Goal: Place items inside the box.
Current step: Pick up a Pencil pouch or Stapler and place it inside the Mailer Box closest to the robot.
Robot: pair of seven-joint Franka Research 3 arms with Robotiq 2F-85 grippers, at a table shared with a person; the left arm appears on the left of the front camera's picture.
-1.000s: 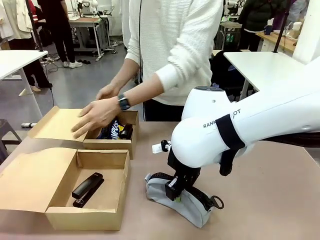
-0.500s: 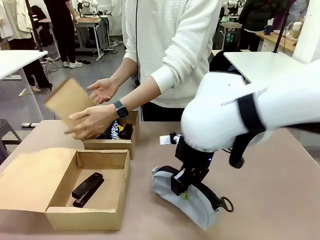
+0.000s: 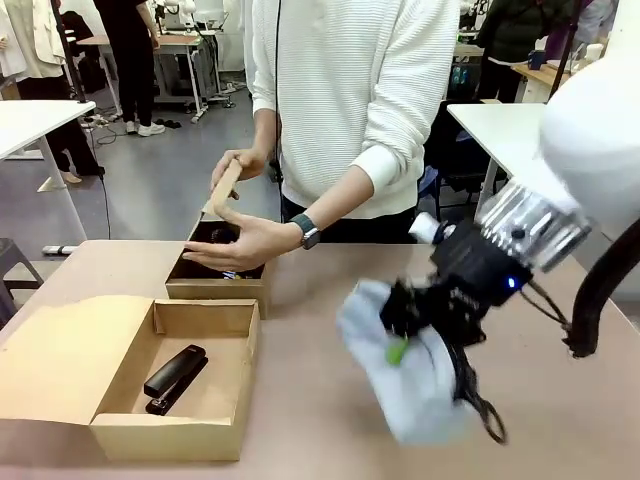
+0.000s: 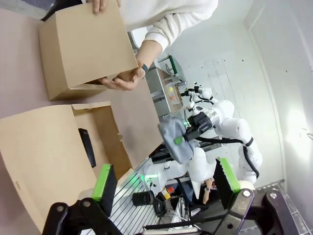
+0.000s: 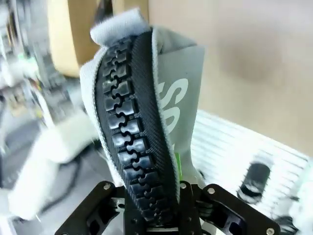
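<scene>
My right gripper is shut on the grey zippered pouch and holds it in the air above the table's right half. In the right wrist view the pouch stands upright between the fingers of my right gripper, its black zipper facing the camera. The box lies open at the front left with a black stapler inside. My left gripper is open and empty, well above the box and the stapler. From there the pouch shows farther off.
Behind the box stands a smaller cardboard box. A person in a white sweater holds its flap with both hands. The box's lid flap lies flat to the left. Bare tabletop spreads between the box and the pouch.
My right arm has lifted the pouch off the table and swung it up and to the right. The person has raised the smaller box's flap from lying flat.
</scene>
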